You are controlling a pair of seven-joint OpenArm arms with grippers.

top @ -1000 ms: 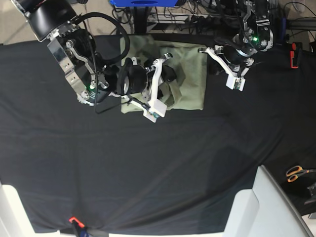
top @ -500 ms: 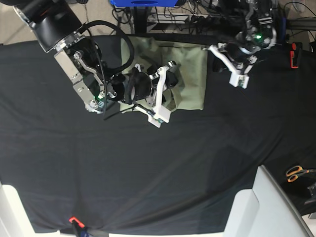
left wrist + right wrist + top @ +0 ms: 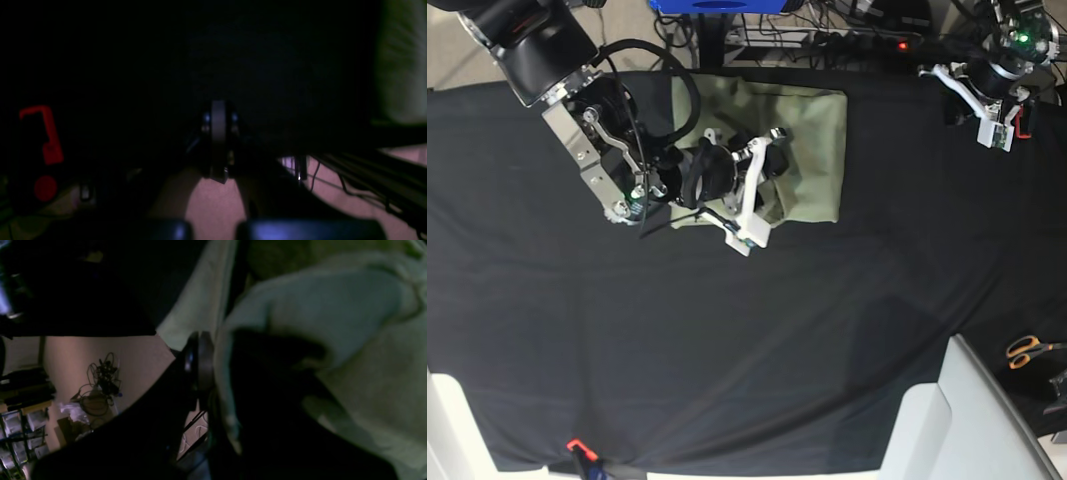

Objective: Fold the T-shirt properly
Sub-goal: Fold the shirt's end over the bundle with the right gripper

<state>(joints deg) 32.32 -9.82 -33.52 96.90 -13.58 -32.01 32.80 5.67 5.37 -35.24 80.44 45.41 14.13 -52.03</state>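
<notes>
The pale sage-green T-shirt (image 3: 812,150) lies partly folded at the far middle of the black table covering (image 3: 727,340). My right gripper (image 3: 767,182) is over the shirt's near left part. In the right wrist view its fingers (image 3: 200,363) are pressed together on a raised fold of the T-shirt (image 3: 317,300) that drapes over one side. My left gripper (image 3: 954,108) is at the far right, well away from the shirt. In the left wrist view its fingers (image 3: 218,140) are shut on nothing above the table's edge, and the T-shirt (image 3: 400,66) shows only at the right border.
A red clamp (image 3: 1021,112) sits at the table's far right edge, also the red clamp (image 3: 41,133) in the left wrist view. Orange-handled scissors (image 3: 1027,350) lie off to the right. A white-grey box (image 3: 957,420) stands at the near right corner. Cables run behind the table.
My left arm has pulled away from the shirt's far right corner to the table's far right edge. My right gripper has moved a little to the right over the shirt with the fold.
</notes>
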